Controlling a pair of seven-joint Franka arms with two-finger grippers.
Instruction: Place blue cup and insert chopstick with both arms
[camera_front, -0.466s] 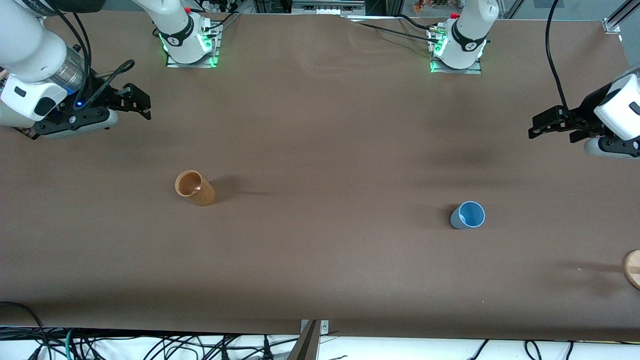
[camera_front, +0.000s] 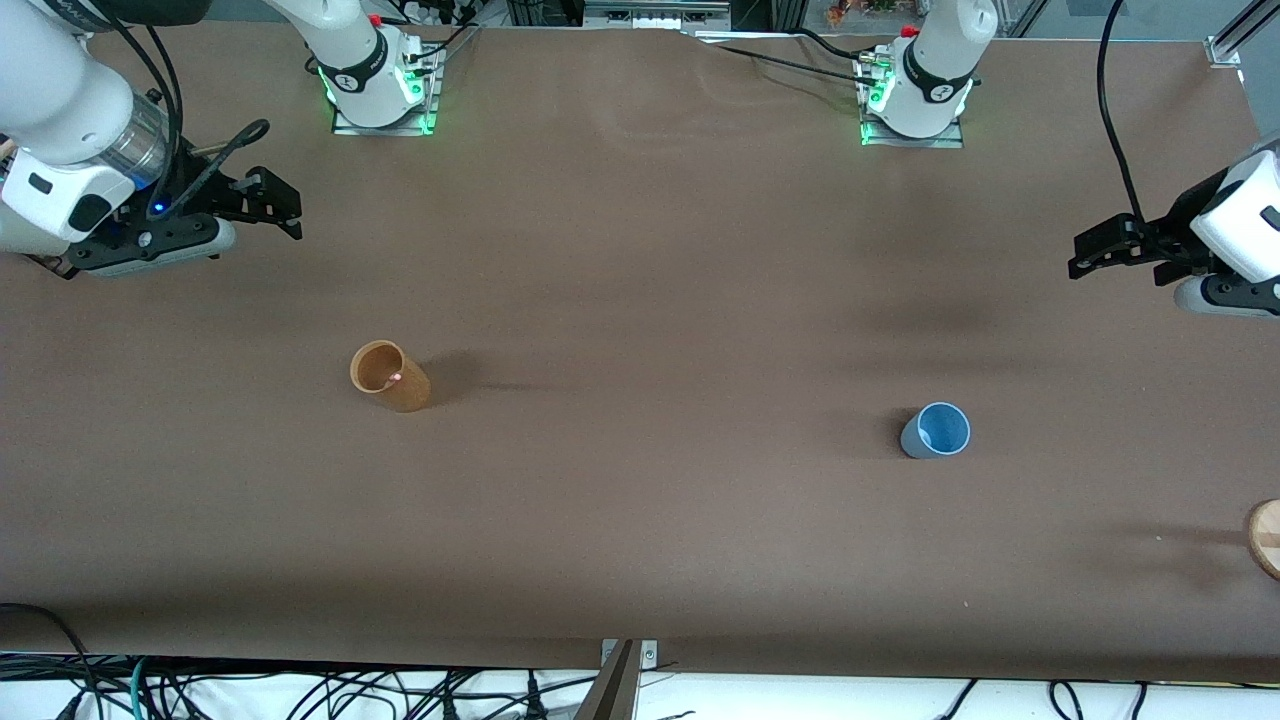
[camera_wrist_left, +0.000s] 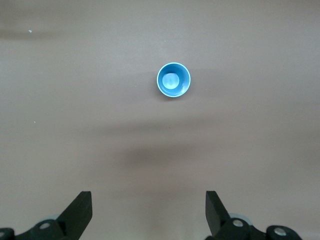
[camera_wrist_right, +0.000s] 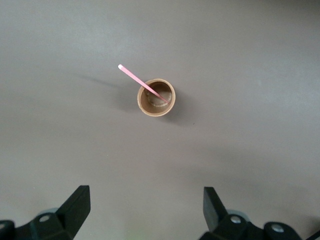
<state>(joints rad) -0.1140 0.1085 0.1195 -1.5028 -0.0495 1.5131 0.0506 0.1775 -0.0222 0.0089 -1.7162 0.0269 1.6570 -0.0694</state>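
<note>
The blue cup (camera_front: 936, 431) stands upright and alone on the brown table toward the left arm's end; it also shows from above as the blue cup (camera_wrist_left: 173, 80). The pink chopstick (camera_wrist_right: 131, 74) leans inside a taller tan cup (camera_wrist_right: 150, 112) toward the right arm's end, and in the front view only the chopstick (camera_front: 397, 377) tip shows in the tan cup (camera_front: 405, 390). My left gripper (camera_front: 1082, 255) (camera_wrist_left: 148, 205) hangs open and empty over bare table. My right gripper (camera_front: 290, 212) (camera_wrist_right: 145, 200) is also open and empty over bare table.
A round wooden disc (camera_front: 1266, 537) lies at the table's edge at the left arm's end, nearer the front camera than the blue cup. Cables hang along the table's front edge. The table (camera_front: 640, 300) is bare brown between the two cups.
My left gripper has drifted a little toward the left arm's end of the table. The right arm and both cups have not moved.
</note>
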